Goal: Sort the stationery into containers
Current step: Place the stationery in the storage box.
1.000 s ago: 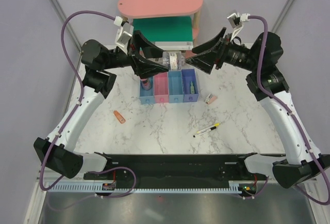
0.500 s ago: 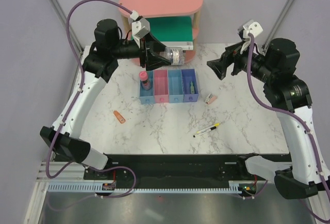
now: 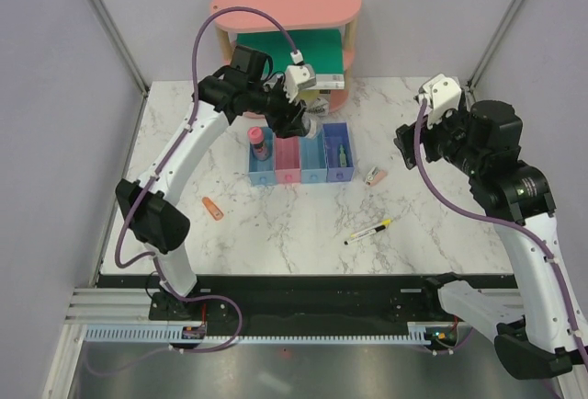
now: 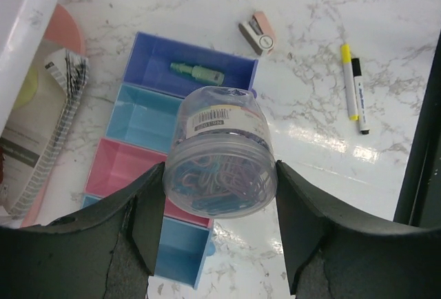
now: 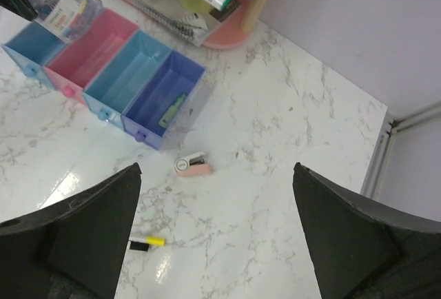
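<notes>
My left gripper [image 3: 301, 125] is shut on the clear roll-shaped jar of paper clips [image 4: 219, 149] and holds it above the row of four bins [image 3: 300, 176], over the pink and middle blue ones. A pink-red piece [image 3: 256, 138] stands in the left blue bin. A green piece [image 4: 198, 73] lies in the purple-blue bin [image 5: 165, 99]. My right gripper [image 3: 405, 142] is open and empty, high above the table to the right of the bins. A pale pink piece [image 5: 193, 167], a yellow pen, a black pen [image 3: 369, 231] and an orange piece [image 3: 213, 208] lie loose on the marble.
The pink oval two-tier shelf [image 3: 285, 4] stands just behind the bins with the green book [image 3: 289, 50] on it. A print-patterned basket with things in it stands on its lower tier. Grey walls close in the left and right sides.
The two grippers met at the jar a second ago. My right gripper let go and drew back to the right. My left gripper carried the jar down over the bins.
</notes>
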